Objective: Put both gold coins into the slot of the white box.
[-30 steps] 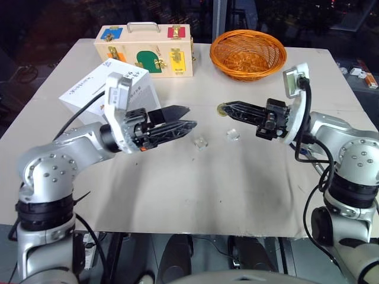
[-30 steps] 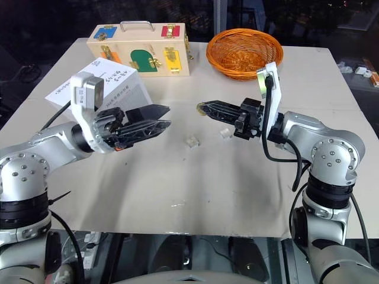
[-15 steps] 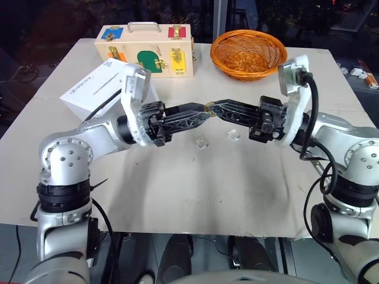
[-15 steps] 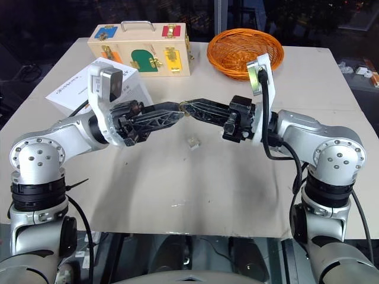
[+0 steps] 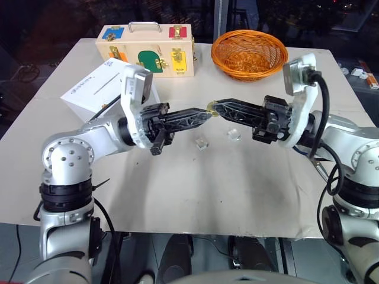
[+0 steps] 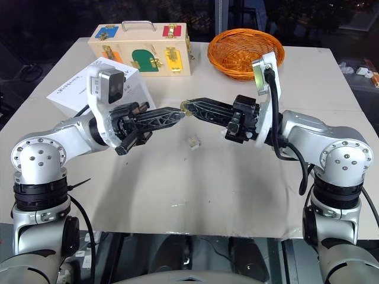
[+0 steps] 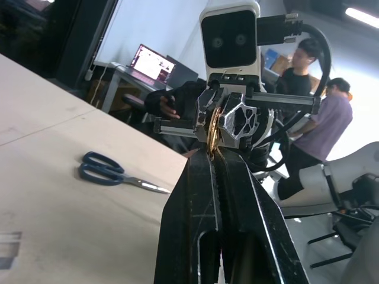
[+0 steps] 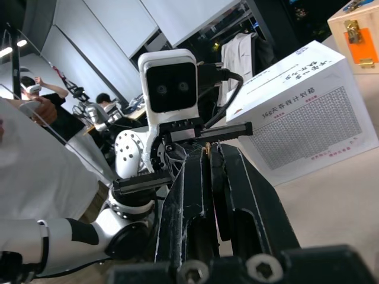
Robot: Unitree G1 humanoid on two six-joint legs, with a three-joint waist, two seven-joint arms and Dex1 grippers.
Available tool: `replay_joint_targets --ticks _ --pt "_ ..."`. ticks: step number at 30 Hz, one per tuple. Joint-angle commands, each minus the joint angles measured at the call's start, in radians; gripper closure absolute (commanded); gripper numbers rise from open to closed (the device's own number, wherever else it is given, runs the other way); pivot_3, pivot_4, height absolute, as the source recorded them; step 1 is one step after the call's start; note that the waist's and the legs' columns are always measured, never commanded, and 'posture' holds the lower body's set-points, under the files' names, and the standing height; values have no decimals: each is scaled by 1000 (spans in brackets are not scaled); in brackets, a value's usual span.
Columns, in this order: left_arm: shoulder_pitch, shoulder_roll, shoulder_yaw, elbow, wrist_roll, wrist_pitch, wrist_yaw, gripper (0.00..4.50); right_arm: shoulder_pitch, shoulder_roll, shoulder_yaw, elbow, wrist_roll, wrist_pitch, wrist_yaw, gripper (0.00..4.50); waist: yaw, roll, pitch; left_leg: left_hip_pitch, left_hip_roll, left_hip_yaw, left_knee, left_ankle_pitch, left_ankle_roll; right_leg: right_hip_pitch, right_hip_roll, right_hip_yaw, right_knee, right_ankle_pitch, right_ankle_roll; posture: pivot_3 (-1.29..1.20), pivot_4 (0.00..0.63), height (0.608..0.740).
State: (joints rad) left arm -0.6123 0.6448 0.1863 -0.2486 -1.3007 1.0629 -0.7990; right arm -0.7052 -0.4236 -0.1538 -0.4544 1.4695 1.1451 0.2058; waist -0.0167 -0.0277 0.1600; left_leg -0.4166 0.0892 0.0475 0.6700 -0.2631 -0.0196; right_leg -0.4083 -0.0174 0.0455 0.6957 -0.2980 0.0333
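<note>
White box (image 5: 106, 89): at ten o'clock on the table (image 5: 195, 183), behind the left arm; a long thin dark slot (image 5: 108, 83) runs across its top face, and a grey fine-print panel faces the right wrist view.
Wooden case (image 5: 145, 50): at eleven o'clock, near the far edge, just beyond the white box, with coloured latches and a metal handle on top.
Left gripper (image 5: 207, 114): held above the table centre, reaching toward three o'clock; its two black fingers are pressed together and their tips meet the right gripper's tips on the coin.
Gold coin (image 5: 211, 110): off the table, in the air above the centre, caught edge-on between the tips of both grippers; in the left wrist view it shows as a thin gold disc at the fingertips. Which gripper carries its weight I cannot tell.
Clear cubes: one (image 5: 202, 143) lies on the table below the meeting fingertips, a second (image 5: 233, 135) just beside it toward three o'clock.
Right gripper (image 5: 215, 107): reaching toward nine o'clock, fingers pressed together, pinching the gold coin at its tips.
Basket (image 5: 249, 54): orange wicker, at one o'clock near the far edge.
Scissors (image 7: 112, 173): blue-handled, lying flat on the table in the left wrist view.
People (image 7: 314, 130): two stand beyond the table in the left wrist view.
</note>
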Motion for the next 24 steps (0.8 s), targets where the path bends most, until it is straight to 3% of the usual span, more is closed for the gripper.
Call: replay_joint_targets --ticks 1,15,16,18,22,24 --pt "-13 -2 35 -7 -31 -12 10 4491 12 -18 43 -45 75 -16 0 4500 0 0 0 0 0 0 0 0 0 0 0 0 0 0 0 0 150 726" --pt "22 19 70 0 -68 -12 -3 4491 36 -55 85 -49 67 -122 1 4500 0 0 0 0 0 0 0 0 0 0 0 0 0 0 0 0 150 726" --pt "24 21 73 0 -70 -12 -6 4500 37 -57 86 -51 64 -128 4 3878 0 0 0 0 0 0 0 0 0 0 0 0 0 0 0 0 150 726" --pt "32 32 87 5 -72 -11 -21 4500 38 -70 87 -60 36 -139 18 3248 0 0 0 0 0 0 0 0 0 0 0 0 0 0 0 0 150 726" --pt "48 63 111 12 -78 -6 -45 4500 37 -97 92 -64 1 -152 32 1367 0 0 0 0 0 0 0 0 0 0 0 0 0 0 0 0 150 726" --pt "57 78 123 14 -78 -3 -53 4500 33 -106 95 -67 -24 -161 36 1367 0 0 0 0 0 0 0 0 0 0 0 0 0 0 0 0 150 726"
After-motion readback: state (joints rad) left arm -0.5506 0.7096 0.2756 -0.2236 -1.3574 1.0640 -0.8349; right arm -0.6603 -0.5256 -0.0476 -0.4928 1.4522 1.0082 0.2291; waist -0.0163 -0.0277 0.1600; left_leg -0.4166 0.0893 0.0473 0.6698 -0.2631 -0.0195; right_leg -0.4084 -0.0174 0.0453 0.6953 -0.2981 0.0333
